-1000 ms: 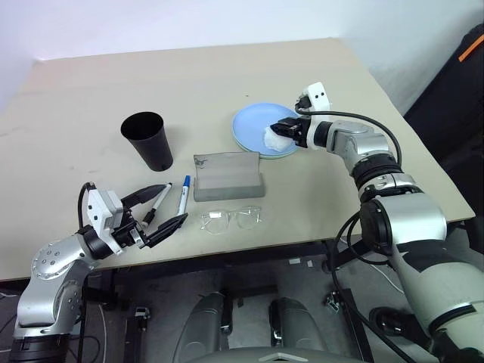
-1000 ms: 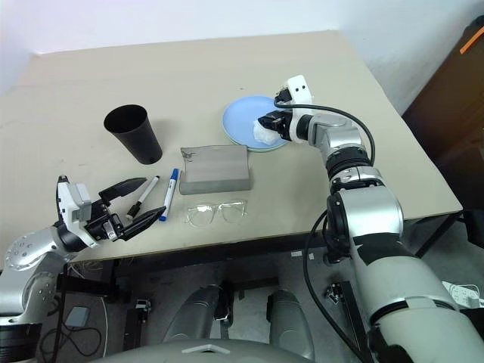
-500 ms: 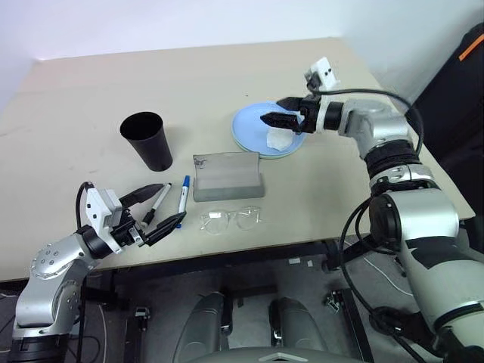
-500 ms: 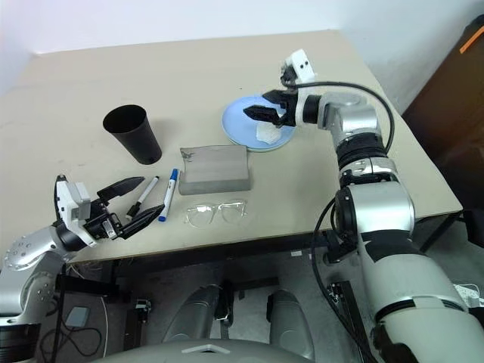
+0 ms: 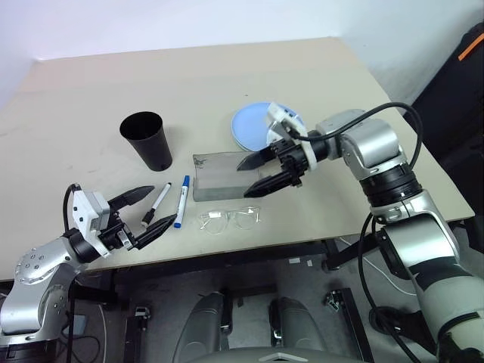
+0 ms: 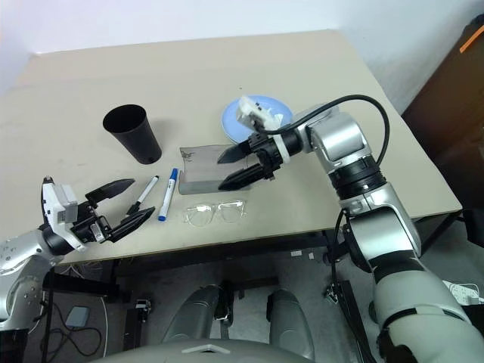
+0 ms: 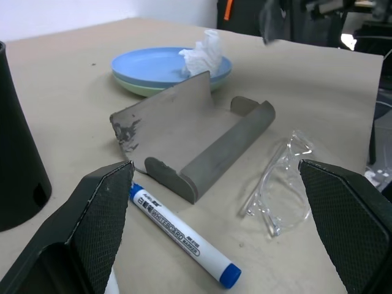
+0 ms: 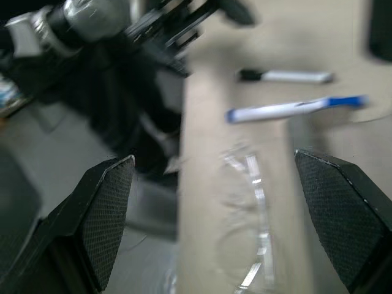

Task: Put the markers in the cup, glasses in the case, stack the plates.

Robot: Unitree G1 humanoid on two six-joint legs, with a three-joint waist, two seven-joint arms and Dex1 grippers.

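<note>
Jaws of both the right gripper (image 5: 261, 175) and left gripper (image 5: 145, 210) stand wide apart, empty. Risk: the right gripper, hovering over the open case (image 5: 224, 178) at the glasses' (image 5: 231, 218) twelve o'clock, could knock either.

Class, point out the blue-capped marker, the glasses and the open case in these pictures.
blue-capped marker (image 7: 177, 234), left wrist view, middle of its white barrel.
glasses (image 5: 231, 219), left eye view, bridge between the lenses.
case (image 7: 174, 128), left wrist view, inside of its raised lid.
</note>
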